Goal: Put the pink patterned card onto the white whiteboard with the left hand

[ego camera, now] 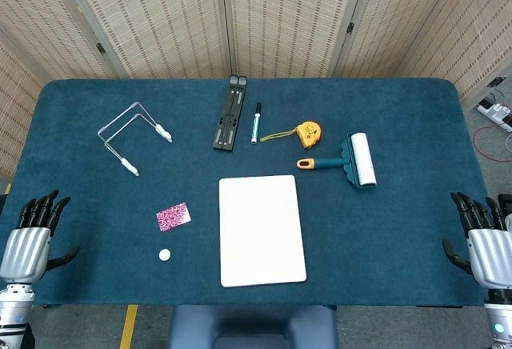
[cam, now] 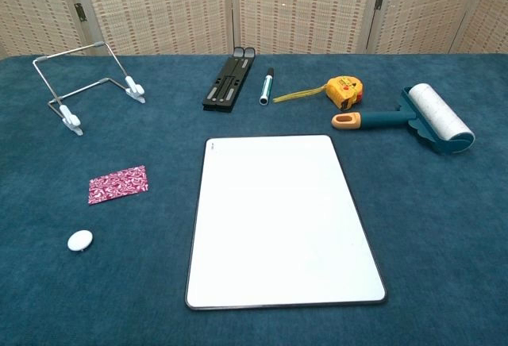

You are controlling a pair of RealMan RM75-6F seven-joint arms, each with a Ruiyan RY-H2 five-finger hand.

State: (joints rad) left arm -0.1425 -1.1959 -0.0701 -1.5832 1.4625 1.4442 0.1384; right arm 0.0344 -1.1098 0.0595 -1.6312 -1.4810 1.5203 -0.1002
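Left hand: at the near left corner of the blue surface, above the cloth, fingers spread and pointing away from the robot, holding nothing. It appears in the head view only.

Wire stand: far left of the surface, upright, with white-capped feet.

Pink patterned card: lying flat on the bare cloth in the near-left area, slightly tilted, just left of the white whiteboard and not touching it. No hand is near it.

Small white oval object: near the card, on the side closer to the robot — apart from both card and board.

Whiteboard: flat at centre near the front edge, long side running away from the robot, face bare.

Black folded stand: beyond the board, toward the far edge. Beside it on the right lies a marker, parallel to it, not touching.

Yellow tape measure: right of the marker, with its wrist strap lying toward the left.

Lint roller: right of the tape measure, teal frame, orange-tipped handle pointing left, white roll on the right.

Right hand: at the near right corner, over the surface edge — fingers spread, holding nothing. Head view only.
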